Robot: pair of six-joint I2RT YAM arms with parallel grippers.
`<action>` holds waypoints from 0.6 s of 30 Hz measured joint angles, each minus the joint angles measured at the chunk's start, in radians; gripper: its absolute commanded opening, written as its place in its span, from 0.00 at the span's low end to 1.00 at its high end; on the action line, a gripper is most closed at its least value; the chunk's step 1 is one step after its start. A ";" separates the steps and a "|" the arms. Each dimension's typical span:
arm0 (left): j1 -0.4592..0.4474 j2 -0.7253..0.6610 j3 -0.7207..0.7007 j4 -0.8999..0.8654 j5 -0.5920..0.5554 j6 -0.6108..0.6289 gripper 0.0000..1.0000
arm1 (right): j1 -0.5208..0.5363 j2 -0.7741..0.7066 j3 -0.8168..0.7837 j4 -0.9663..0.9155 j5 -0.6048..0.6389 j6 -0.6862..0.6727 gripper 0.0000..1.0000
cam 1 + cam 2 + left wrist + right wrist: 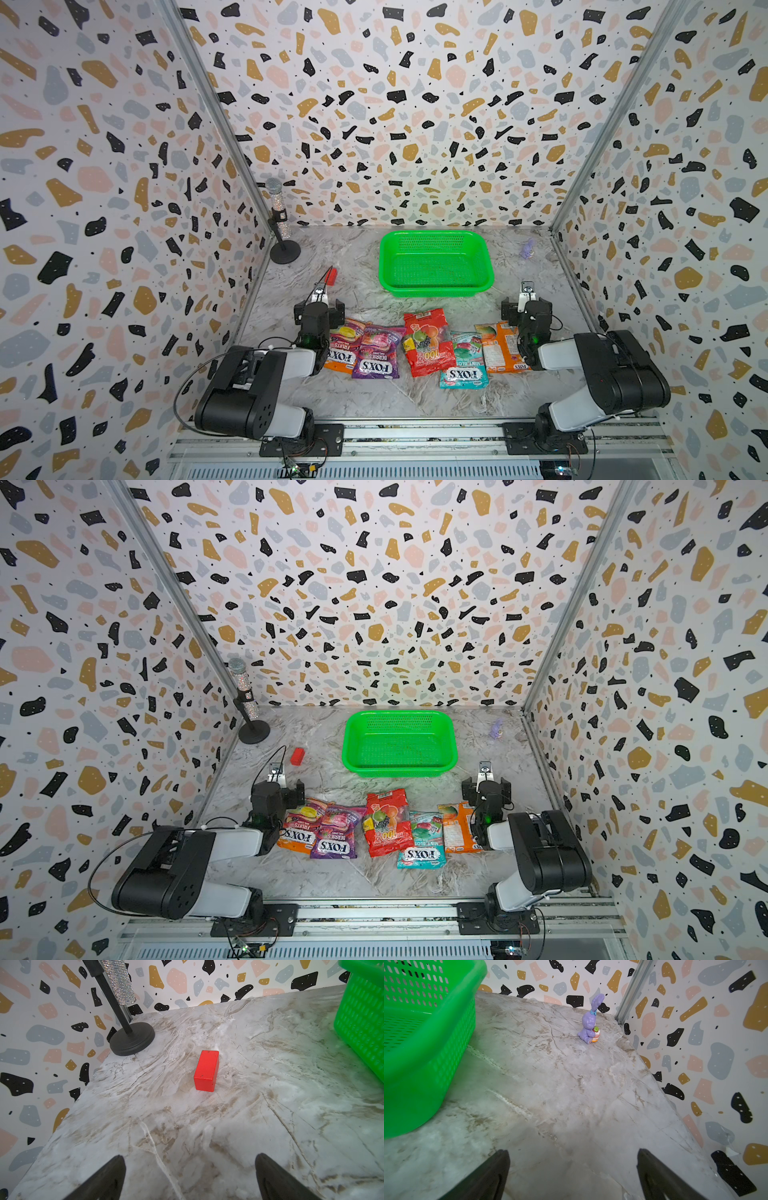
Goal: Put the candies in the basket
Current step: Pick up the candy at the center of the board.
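Candies (424, 345) lie in a row between and behind both wide-open, empty jaws, basket (436, 289) ahead.

Left arm (245, 390) and right arm (623, 374) showing black joint housings, light-grey links. Black cable (176, 395) looping off left arm. Left gripper (190, 1155), right gripper (573, 1149) showing black tapered fingers (108, 1180).

Terrazzo-print walls (415, 104); grey marble-look tabletop (374, 399).
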 measured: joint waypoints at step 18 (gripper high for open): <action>-0.185 -0.451 0.309 -0.517 0.122 -0.411 1.00 | 0.015 -0.544 0.292 -0.681 0.002 0.140 1.00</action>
